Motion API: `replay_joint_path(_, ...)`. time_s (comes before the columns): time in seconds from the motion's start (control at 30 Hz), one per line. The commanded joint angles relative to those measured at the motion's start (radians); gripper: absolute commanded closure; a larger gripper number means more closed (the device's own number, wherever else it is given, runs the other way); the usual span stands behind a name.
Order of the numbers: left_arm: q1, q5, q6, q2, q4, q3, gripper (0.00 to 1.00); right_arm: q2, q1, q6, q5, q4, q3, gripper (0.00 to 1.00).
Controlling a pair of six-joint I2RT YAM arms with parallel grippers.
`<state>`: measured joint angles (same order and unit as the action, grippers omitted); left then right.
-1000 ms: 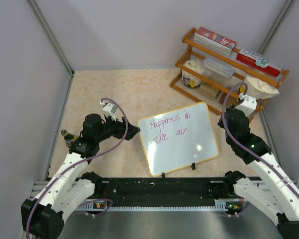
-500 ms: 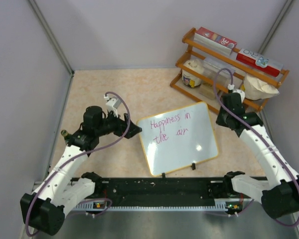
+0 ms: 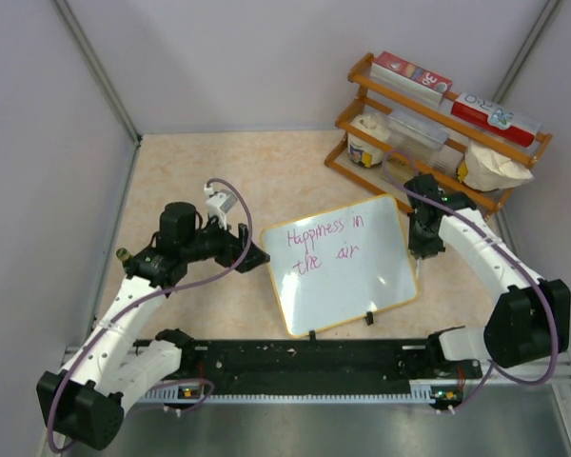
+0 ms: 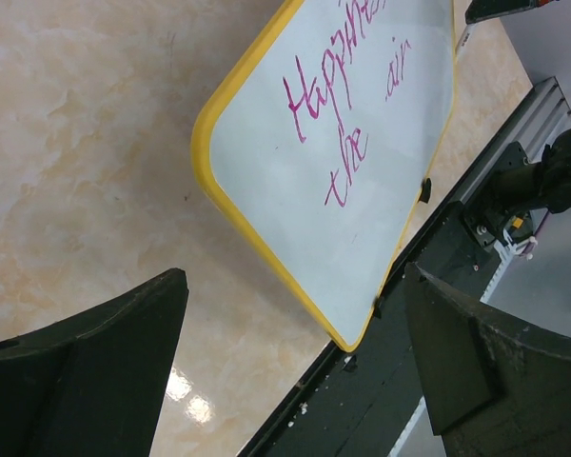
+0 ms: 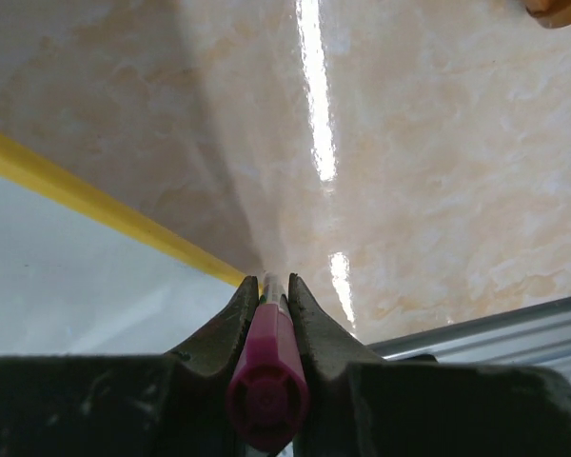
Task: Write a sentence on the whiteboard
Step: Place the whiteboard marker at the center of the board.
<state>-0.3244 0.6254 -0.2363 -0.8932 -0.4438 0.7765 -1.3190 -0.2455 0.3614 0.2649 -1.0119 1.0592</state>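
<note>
The whiteboard (image 3: 341,276) is lying on the counter (image 3: 209,171) between the two arms, showing pink handwriting that reads "Happiness in the air". The left claw (image 3: 251,246) is hovering wide open just beside the board's left edge. The right claw (image 5: 271,283) is pinching a pink marker (image 5: 266,386) narrowly near the board's yellow right edge

The left wrist view's top edge cuts off the whiteboard (image 4: 362,190) and the end of its first written line. In the right wrist view the marker (image 5: 266,390) is blurred, its tip sticking out beyond the right gripper's fingers. From above, the labels on the rack (image 3: 360,74) are too small to read.
</note>
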Motion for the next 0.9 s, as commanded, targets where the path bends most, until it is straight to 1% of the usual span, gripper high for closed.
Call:
replay_joint_path(0.0,0.001,0.026,0.019,-0.013,0.008,0.024,0.03,-0.045,0.011,-0.061,-0.007,-0.103,0.050,1.00)
replay_joint_path(0.17,-0.001,0.022,0.015,-0.026,0.005,0.038,0.03,-0.137,0.011,-0.058,-0.027,-0.114,0.056,1.00)
replay_joint_path(0.27,-0.001,0.017,0.015,-0.035,0.005,0.041,0.03,-0.209,0.012,-0.062,-0.067,-0.114,0.056,1.00)
replay_joint_path(0.33,-0.001,0.014,0.015,-0.042,0.005,0.041,0.03,-0.236,0.011,-0.062,-0.064,-0.113,0.058,0.96)
replay_joint_path(0.37,-0.001,0.014,0.015,-0.046,0.005,0.041,0.03,-0.249,0.011,-0.061,-0.052,-0.113,0.058,0.91)
replay_joint_path(0.4,-0.001,0.013,0.015,-0.049,0.005,0.043,0.03,-0.252,0.011,-0.058,-0.035,-0.113,0.059,0.82)
replay_joint_path(0.5,-0.001,0.010,0.015,-0.055,0.005,0.046,0.03,-0.250,0.011,-0.049,-0.001,-0.120,0.068,0.60)
replay_joint_path(0.53,0.001,0.010,0.015,-0.058,0.005,0.046,0.03,-0.243,0.012,-0.047,0.002,-0.120,0.070,0.28)
replay_joint_path(0.57,0.001,0.010,0.015,-0.059,0.005,0.047,0.03,-0.235,0.014,-0.047,0.022,-0.120,0.073,0.12)
replay_joint_path(0.6,-0.001,0.011,0.015,-0.062,0.005,0.049,0.02,-0.223,0.012,-0.045,0.028,-0.122,0.074,0.07)
replay_joint_path(0.63,-0.001,0.010,0.017,-0.064,0.008,0.047,0.02,-0.217,0.012,-0.045,0.030,-0.122,0.077,0.04)
replay_joint_path(0.87,-0.001,0.014,0.012,-0.075,0.025,0.043,0.02,-0.186,0.012,-0.041,0.042,-0.122,0.090,0.02)
